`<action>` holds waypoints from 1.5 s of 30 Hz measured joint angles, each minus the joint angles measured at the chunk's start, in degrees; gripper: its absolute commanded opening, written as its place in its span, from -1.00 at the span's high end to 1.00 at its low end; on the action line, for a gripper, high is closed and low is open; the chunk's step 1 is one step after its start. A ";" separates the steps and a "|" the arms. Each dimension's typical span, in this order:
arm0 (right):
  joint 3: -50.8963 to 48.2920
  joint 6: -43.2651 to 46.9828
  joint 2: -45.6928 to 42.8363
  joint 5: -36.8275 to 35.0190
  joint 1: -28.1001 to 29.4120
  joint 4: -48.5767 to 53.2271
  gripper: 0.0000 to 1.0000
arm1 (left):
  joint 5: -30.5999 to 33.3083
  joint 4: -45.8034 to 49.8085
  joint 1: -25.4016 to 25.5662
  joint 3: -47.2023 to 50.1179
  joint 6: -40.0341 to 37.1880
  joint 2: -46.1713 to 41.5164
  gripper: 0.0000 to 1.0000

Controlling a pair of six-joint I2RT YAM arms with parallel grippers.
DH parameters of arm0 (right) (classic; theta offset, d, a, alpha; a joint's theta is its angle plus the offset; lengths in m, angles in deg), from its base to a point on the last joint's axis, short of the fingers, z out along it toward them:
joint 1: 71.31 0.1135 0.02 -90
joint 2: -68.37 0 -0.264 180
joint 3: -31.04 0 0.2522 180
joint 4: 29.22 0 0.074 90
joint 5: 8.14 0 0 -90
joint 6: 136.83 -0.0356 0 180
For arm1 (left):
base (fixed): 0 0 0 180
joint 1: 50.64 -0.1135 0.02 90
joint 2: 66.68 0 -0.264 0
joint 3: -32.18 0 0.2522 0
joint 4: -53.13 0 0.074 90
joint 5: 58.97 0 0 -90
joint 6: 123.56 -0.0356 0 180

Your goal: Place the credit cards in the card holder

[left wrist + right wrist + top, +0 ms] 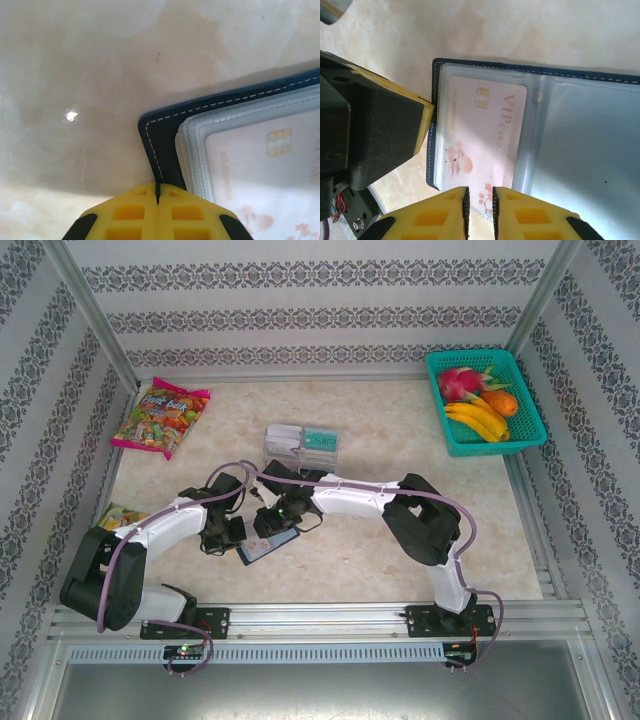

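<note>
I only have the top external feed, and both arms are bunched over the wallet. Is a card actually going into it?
Observer: Yes. The dark navy bi-fold card holder lies open, and a pale pink credit card with a gold chip and "VIP" print sits partway inside its left clear sleeve, with the lower end sticking out.
Operator: Is my right gripper holding that card?
Observer: The right gripper is at the protruding end, jaws a narrow gap apart. I cannot tell whether it is gripping.
Operator: And the left?
Observer: The left gripper is shut and touches the holder's stitched outer edge.
</note>
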 measured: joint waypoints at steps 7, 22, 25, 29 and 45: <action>0.15 0.35 0.22 -1.09 -0.07 0.81 0.60 | 0.00 -0.02 -0.04 -0.02 -0.04 -0.04 1.00; 2.84 0.35 4.59 -2.16 0.33 1.51 0.61 | -0.02 -0.02 -0.04 -0.02 -0.17 -0.04 1.00; 3.37 0.17 4.61 -2.05 0.98 1.49 0.61 | -0.02 -0.02 -0.04 -0.02 -0.17 -0.04 1.00; 3.65 -0.04 4.76 -1.81 1.57 1.46 0.61 | -0.13 -0.02 -0.04 -0.02 -0.17 -0.04 1.00; -1.95 0.20 -3.19 -2.86 -1.42 1.25 0.38 | 1.73 3.72 -0.04 -4.74 -0.42 -7.13 0.66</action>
